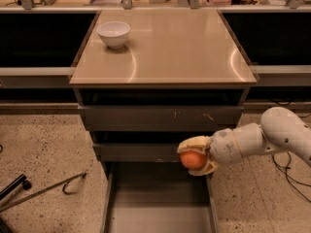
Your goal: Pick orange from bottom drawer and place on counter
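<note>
My gripper (192,157) is shut on the orange (192,159), a small round fruit held between its pale fingers (194,143). It hangs above the open bottom drawer (160,212), in front of the middle drawer's flat front, near the right side. The white arm reaches in from the right. The bottom drawer's grey floor shows bare below. The tan counter (180,47) lies well above the gripper.
A white bowl (113,33) stands at the counter's back left. Dark shelving units run at both sides. A black tool and a thin metal rod (43,189) lie on the speckled floor at the left. Cables lie on the floor at the right.
</note>
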{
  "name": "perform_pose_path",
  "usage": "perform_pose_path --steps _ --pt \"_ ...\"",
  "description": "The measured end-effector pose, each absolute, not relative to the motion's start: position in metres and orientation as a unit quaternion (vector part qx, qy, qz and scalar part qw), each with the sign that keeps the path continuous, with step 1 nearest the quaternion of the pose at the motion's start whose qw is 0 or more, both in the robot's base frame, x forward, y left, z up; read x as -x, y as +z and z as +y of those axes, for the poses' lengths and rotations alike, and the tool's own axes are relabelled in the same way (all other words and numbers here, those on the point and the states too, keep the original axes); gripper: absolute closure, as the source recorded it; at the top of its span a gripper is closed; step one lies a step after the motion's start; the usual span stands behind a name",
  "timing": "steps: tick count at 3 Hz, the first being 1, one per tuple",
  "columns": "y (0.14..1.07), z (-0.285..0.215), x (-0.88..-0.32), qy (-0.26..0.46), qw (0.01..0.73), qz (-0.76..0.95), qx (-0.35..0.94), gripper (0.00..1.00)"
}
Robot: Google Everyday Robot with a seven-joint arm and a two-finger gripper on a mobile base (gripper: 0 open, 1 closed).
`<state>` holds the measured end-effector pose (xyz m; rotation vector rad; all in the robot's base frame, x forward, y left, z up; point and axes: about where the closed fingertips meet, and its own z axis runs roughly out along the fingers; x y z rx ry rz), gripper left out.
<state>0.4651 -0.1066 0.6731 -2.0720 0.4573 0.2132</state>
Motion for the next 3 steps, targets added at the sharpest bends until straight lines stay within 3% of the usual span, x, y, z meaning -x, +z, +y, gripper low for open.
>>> perform_pose_path --steps 2,3 --pt "0.789 -0.116 -0.516 0.034 0.525 0.107 0.844 1.0" --pt "0.851 -0.109 -0.53 0.04 0.56 0.037 0.827 1.0"
